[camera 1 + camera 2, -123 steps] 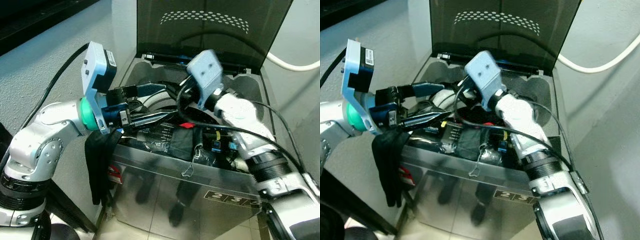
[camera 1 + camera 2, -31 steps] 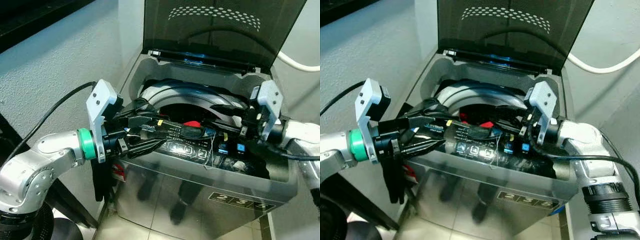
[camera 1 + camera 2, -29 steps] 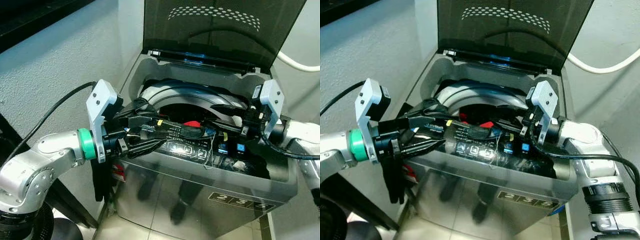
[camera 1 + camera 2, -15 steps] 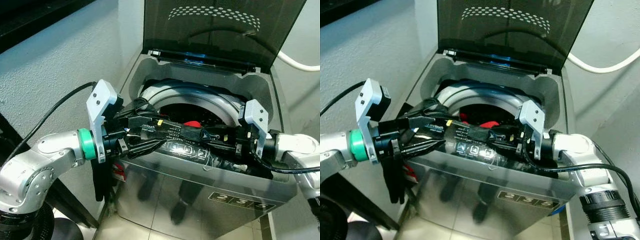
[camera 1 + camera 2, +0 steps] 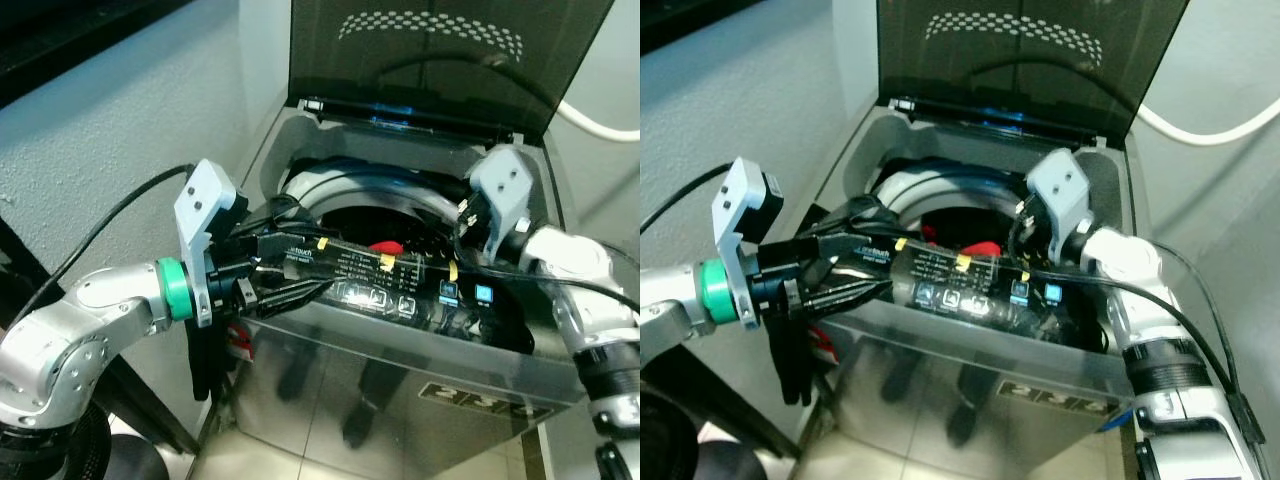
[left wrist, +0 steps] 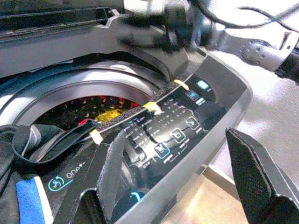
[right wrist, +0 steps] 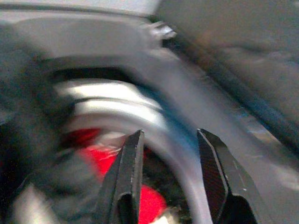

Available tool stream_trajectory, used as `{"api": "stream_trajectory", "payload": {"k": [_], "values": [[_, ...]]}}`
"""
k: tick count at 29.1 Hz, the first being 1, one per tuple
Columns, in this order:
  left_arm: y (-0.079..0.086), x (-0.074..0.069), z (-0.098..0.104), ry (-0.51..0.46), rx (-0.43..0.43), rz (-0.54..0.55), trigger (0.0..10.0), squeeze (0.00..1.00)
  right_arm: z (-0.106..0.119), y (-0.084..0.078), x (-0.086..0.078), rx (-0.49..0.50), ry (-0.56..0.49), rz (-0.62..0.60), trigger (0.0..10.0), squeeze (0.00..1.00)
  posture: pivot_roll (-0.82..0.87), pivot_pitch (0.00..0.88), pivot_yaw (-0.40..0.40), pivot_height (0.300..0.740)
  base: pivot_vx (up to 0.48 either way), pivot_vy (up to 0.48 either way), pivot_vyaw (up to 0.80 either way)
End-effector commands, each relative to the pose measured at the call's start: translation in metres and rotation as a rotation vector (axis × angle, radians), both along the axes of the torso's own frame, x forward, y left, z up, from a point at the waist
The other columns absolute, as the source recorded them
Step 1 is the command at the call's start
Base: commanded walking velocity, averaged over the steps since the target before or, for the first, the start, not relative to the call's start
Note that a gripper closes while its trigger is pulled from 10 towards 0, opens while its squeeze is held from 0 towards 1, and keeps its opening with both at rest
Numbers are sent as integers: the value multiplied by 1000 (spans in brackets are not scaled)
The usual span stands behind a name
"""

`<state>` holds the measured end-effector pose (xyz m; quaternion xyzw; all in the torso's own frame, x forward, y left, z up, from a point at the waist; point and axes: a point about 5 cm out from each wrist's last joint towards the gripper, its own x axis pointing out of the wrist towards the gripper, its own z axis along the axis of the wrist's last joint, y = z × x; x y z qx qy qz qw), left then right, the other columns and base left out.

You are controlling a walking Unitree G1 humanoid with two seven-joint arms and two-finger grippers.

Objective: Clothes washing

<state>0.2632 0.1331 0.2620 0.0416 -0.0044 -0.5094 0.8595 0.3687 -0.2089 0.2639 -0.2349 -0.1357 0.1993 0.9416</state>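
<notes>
**K:** Two claws up at the washer (image 5: 400,400). Left claw (image 6: 187,186) is spread wide and empty, hovering over the control panel (image 6: 173,135) at the front edge. A black garment (image 5: 203,345) hangs below that wrist, outside the machine; can't tell what's holding it there.

**M:** Right one?

**K:** Right claw (image 7: 170,175) has its fingers parted with nothing between them, pointing level over the drum. Head views put it above the rear right of the opening, lid (image 5: 1030,60) standing open behind it.

**M:** Where's the load?

**K:** In the drum (image 6: 84,100). Red clothing (image 7: 149,203) and dark fabric down inside, red also visible from the head (image 5: 385,246).

**M:** Risks?

**K:** My read: the hanging garment never makes it in, or drops to the floor if the left arm swings. Left fingers sit close over the panel, so a dip could press a button. Right arm's cable (image 5: 1185,290) trails across the tub edge and could snag.

**M:** Views agree?

**K:** Mostly. Left wrist gives the panel icons, yellow tape strips (image 6: 152,106) and perforated drum wall, which the head views barely resolve. Head views give the hanging garment and lid. Right wrist is motion-blurred, so fabric detail there is unreliable.
</notes>
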Motion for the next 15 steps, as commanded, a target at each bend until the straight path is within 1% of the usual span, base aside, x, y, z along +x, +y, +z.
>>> {"api": "stream_trajectory", "payload": {"k": [1, 2, 3, 4, 5, 6, 7, 8, 9, 11, 13, 15], "values": [[-3, -3, -1, 4, 2, -16, 10000, 0, 13, -12, 3, 101, -76, -107, 10000, 0, 122, 70, 39, 740, 0, 0, 0], [-3, -3, -1, 4, 2, -15, 10000, 0, 20, -17, 4, 165, -110, -143, 10000, 0, 122, 70, 39, 740, 0, 0, 0], [-3, -3, -1, 4, 2, -15, 10000, 0, 20, -17, 4, 165, -110, -143, 10000, 0, 122, 70, 39, 740, 0, 0, 0], [-3, -3, -1, 5, 1, -14, 10000, 0, 29, -19, 2, 244, -152, -148, 10000, 0, 122, 70, 39, 740, 0, 0, 0], [-3, -3, -1, 5, 1, -14, 10000, 0, 29, -19, 2, 244, -152, -148, 10000, 0, 122, 70, 39, 740, 0, 0, 0], [-3, -3, -1, 5, 1, -14, 10000, 0, 33, -20, 1, 286, -176, -142, 10000, 0, 122, 70, 39, 740, 0, 0, 0], [-3, -3, -1, 4, -2, -12, 10000, 0, 39, -17, -3, 336, -206, -109, 10000, 0, 122, 70, 39, 740, 0, 0, 0], [-3, -3, -1, 4, -2, -12, 10000, 0, 39, -17, -3, 336, -206, -109, 10000, 0, 122, 70, 39, 740, 0, 0, 0], [-4, -3, -1, 3, -4, -11, 10000, 0, 43, -15, -5, 368, -230, -92, 10000, 0, 122, 70, 39, 740, 0, 0, 0], [-4, -3, -1, 3, -5, -11, 10000, 0, 45, -13, -6, 383, -243, -84, 10000, 0, 124, 73, 40, 740, 0, 0, 0], [-4, 5, 2, -34, -15, 58, 10000, 0, 47, -6, -10, 432, -292, -106, 10000, 0, 130, 78, 48, 740, 0, 0, 0], [-4, 5, 2, -34, -15, 58, 10000, 0, 47, -6, -10, 432, -292, -106, 10000, 0, 130, 78, 48, 740, 0, 0, 0]]}}
